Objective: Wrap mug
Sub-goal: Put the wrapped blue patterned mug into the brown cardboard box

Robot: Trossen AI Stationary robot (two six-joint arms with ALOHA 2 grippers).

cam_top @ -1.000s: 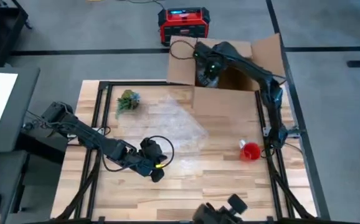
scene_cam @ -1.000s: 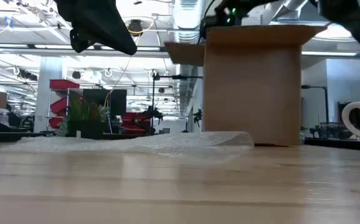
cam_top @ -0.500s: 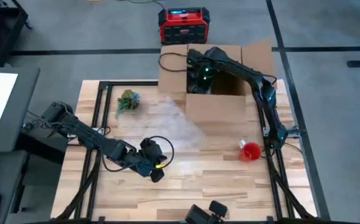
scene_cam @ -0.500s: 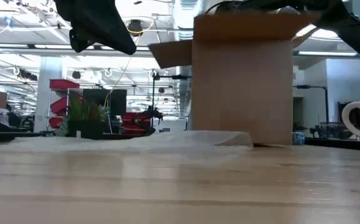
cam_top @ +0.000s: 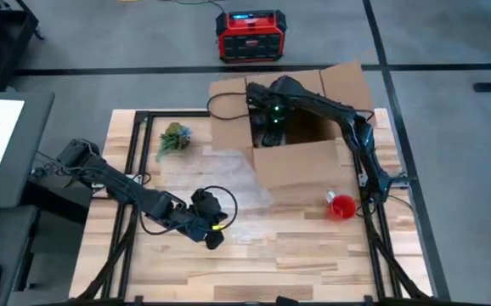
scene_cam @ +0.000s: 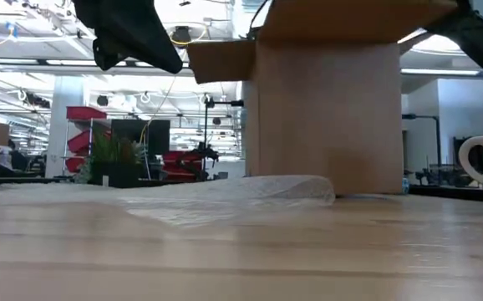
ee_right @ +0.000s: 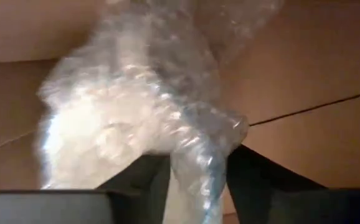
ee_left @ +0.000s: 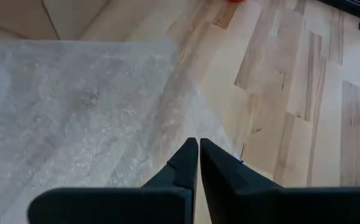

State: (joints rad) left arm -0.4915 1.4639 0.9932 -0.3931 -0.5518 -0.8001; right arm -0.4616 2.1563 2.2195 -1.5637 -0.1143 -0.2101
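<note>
One open brown cardboard box (cam_top: 292,149) sits at the far edge of the wooden tabletop (cam_top: 254,255), flaps spread, and it overlaps the far side of one flat sheet of clear bubble wrap (cam_top: 228,170) spread across the middle of the tabletop. One red ceramic mug (cam_top: 341,206) stands near the right edge, just beside the box's near right corner and apart from the flat sheet. One small green potted plant (cam_top: 174,137) stands toward the far left corner. One red and black case (cam_top: 251,36) rests on the floor beyond the far edge.

The right gripper (ee_right: 198,180) reaches down inside the box, its fingers clamped on a bunched wad of bubble wrap (ee_right: 136,118); the box walls hide it in the low view. The left gripper (ee_left: 198,165) hangs above the near middle of the tabletop, just past the sheet's near edge, its fingers pressed together and holding nothing.
</note>
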